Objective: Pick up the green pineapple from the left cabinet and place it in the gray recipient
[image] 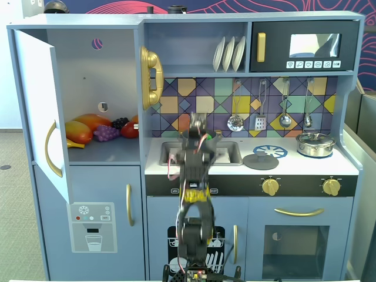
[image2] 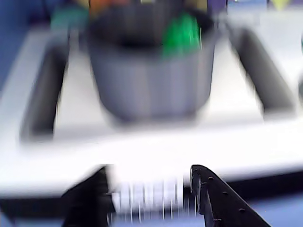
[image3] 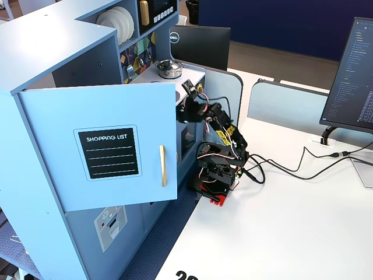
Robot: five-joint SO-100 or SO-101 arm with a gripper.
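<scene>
Already placed, green pineapple (image2: 182, 34): seen in the blurred wrist view as a bright green shape inside the gray recipient (image2: 149, 80), toward its right inner wall; a small green spot by the arm in a fixed view (image: 210, 134) is judged to be the same fruit.
Gray recipient: stood in the recessed sink (image: 226, 154) of the toy kitchen, where it is walled in on all sides and judged unlikely to slide; in the fixed views it is mostly hidden behind the arm.
Gripper (image2: 149, 187): shown at the bottom of the wrist view with its two fingers well apart and nothing between them; it is held clear of the recipient on the near side, so the fruit is judged to have been let go.
Left cabinet (image: 88, 76): its door (image: 38, 111) is swung wide open, which gives free reach to the shelf; orange, yellow and red toy fruit and a purple grape bunch (image: 106, 133) are left lying there.
Task stage: judged to be essentially done, with only the arm's pull-back remaining.
Risk: little is seen, though the motion blur keeps the exact resting pose of the fruit from being told.
</scene>
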